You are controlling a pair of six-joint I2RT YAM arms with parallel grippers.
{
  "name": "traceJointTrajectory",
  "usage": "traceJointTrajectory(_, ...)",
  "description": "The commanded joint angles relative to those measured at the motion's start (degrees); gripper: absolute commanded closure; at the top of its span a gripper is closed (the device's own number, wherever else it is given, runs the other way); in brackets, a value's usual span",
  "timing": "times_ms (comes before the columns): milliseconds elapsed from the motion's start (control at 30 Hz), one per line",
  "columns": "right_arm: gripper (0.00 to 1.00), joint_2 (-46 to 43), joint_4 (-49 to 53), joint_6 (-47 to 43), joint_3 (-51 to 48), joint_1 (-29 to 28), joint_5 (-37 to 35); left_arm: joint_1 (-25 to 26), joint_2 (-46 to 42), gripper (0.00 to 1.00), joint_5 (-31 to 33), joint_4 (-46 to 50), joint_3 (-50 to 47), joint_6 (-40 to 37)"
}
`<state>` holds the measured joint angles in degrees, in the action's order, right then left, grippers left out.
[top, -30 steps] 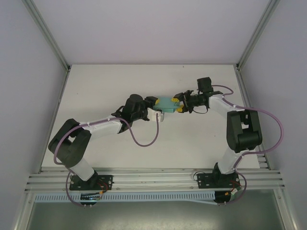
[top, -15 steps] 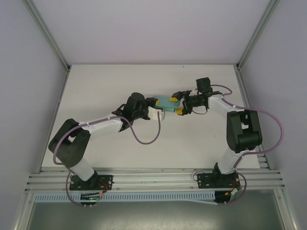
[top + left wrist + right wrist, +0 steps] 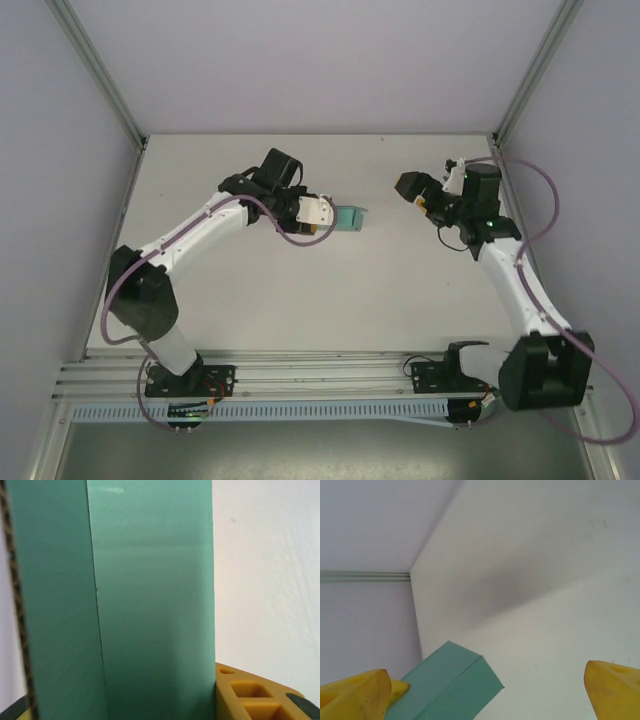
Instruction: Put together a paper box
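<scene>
Well, my left pincer clamps the paper box mid-frame; right pincer gapes, upper right. I judge the box light, thin, crushable: grip along folded edges.

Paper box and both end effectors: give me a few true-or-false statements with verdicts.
1. The left end effector grips the paper box. True.
2. The right end effector is shut on the paper box. False: it is open, apart from it.
3. The paper box is an unfolded flat sheet. False: it is folded into a small box.
4. In the top view, the right end effector is right of the paper box. True.
</scene>
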<state>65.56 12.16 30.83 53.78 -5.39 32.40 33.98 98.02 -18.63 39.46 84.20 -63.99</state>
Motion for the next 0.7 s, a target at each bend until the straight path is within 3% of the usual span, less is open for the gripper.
traceJointTrajectory(0,0.01,-2.29,-0.55,-19.62,-2.16,-1.81,1.54,-1.1,5.6,0.66,-1.05,15.72,-0.71,-1.03)
traceJointTrajectory(133,0.03,-0.44,3.85,-28.61,-0.67,-6.42,4.85,-1.83,9.32,0.65,-4.32,17.95,2.62,-0.03)
traceJointTrajectory(333,0.21,9.36,14.53,-40.87,5.8,-15.66,1.05,-2.02,14.09,0.64,-2.73,16.08,5.71,3.26)
traceJointTrajectory(433,0.25,14.39,15.01,-42.32,8.67,-17.97,-3.12,-1.98,15.61,0.64,-3.29,16.4,7.02,4.47)
traceJointTrajectory(667,0.39,25.45,17.03,-45.55,16.52,-20.75,-4.75,-1.98,15.95,0.62,-3.99,16.83,7.79,5.03)
